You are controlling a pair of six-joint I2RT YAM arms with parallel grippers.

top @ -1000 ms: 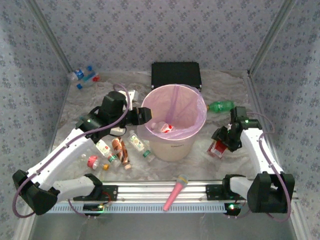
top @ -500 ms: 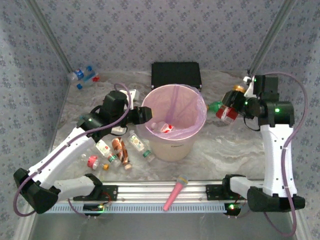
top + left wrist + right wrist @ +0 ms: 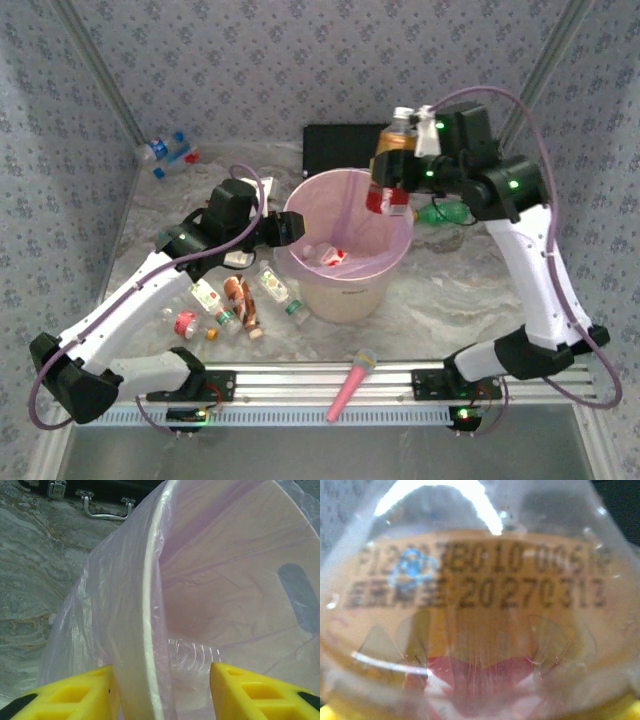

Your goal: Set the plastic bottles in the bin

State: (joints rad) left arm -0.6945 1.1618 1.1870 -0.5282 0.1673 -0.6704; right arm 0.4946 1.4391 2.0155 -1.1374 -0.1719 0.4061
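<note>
Nearest to me, some loose bottles (image 3: 240, 300) lie on the table (image 3: 450, 300) beside the left arm (image 3: 120, 300), which stretches low toward the bin (image 3: 350, 285). The left jaws stand apart across the bin's left rim. In the left wrist view one yellow finger (image 3: 70, 695) is outside the pink bag (image 3: 90, 620) and the other is inside, with a clear bottle (image 3: 192, 655) in the bin between them. The right arm (image 3: 530, 260) stands high and bent over. The right jaws are clamped on a brown bottle (image 3: 388, 170), which hangs above the far right rim. Its printed code I can read in the right wrist view. To the right of the bin, a green bottle (image 3: 445, 212) lies on the table.
</note>
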